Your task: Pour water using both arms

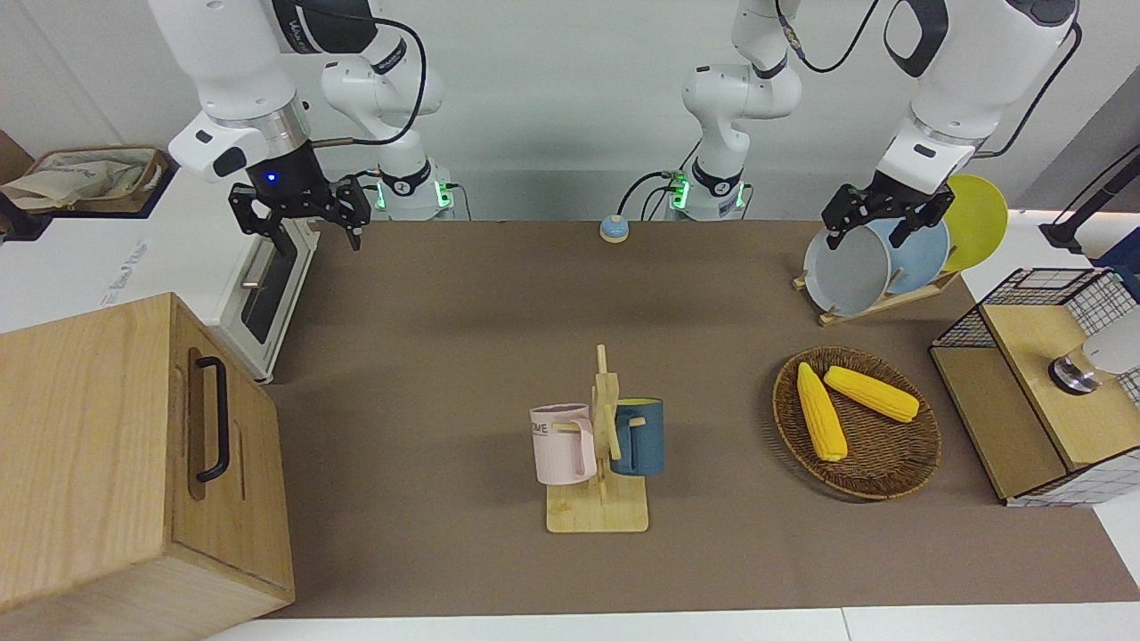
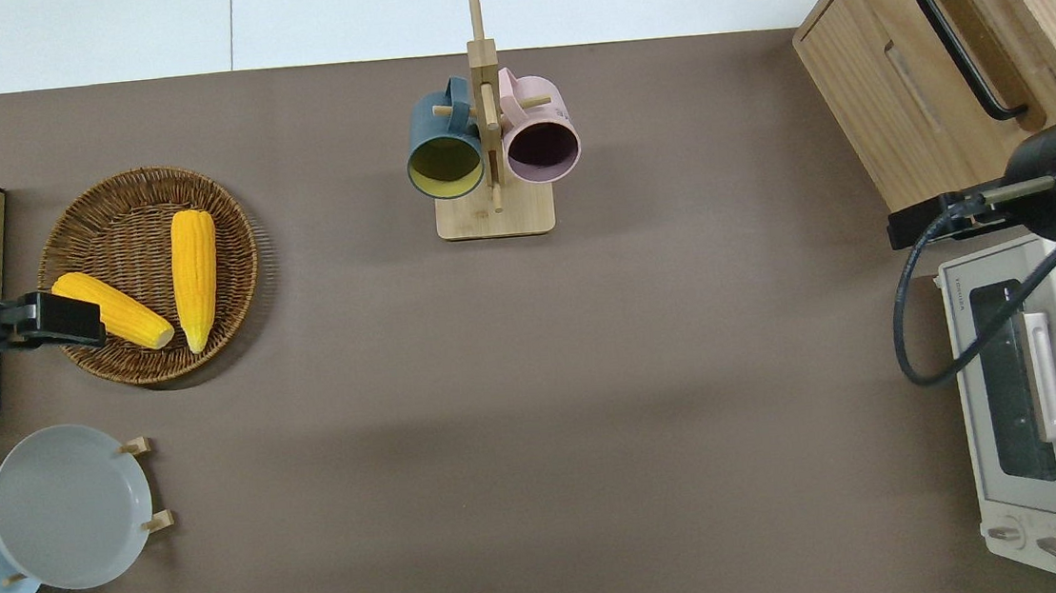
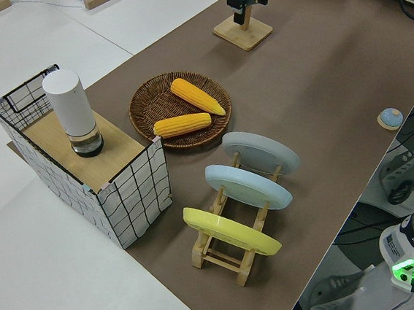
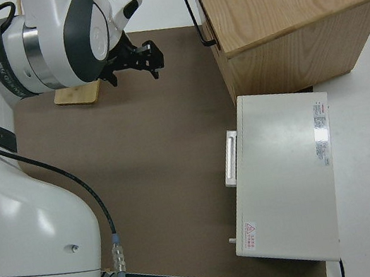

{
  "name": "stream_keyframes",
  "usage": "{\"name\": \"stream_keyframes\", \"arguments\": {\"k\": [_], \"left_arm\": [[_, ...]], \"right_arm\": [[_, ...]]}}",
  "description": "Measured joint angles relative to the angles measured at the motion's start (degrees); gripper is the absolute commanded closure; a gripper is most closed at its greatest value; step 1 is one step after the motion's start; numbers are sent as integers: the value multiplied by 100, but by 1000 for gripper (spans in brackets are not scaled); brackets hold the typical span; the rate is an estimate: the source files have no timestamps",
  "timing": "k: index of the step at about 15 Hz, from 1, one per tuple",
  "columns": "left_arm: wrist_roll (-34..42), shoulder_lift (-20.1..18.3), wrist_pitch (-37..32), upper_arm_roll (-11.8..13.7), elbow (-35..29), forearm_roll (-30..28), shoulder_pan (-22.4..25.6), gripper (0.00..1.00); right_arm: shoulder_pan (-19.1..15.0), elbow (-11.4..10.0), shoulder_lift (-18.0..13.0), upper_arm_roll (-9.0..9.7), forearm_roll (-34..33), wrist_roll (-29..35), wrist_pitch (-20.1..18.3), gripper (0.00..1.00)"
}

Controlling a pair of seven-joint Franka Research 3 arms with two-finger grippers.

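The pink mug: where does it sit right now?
The pink mug hangs on the wooden mug rack beside the blue mug, toward the right arm's end.

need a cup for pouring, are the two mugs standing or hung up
Hung: the pink mug and blue mug hang by their handles on the rack.

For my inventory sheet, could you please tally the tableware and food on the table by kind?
Round plates in the wooden rack: 3 (grey, light blue, yellow)
Mugs on the wooden stand: 2 (pink, dark blue)
Yellow corn cobs in the wicker basket: 2 ()
Total: 7
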Motion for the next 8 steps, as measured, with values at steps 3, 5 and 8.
{"name": "stream_keyframes", "arguments": {"k": [3,5,8], "left_arm": [[0,0,0,0,0,0,0,0],[0,0,0,0,0,0,0,0],[0,0,0,0,0,0,0,2]], "right_arm": [[1,-49,0,6,0,1,155,17],[1,-53,0,11,0,1,191,17],[1,-56,0,11,0,1,198,17]]}}
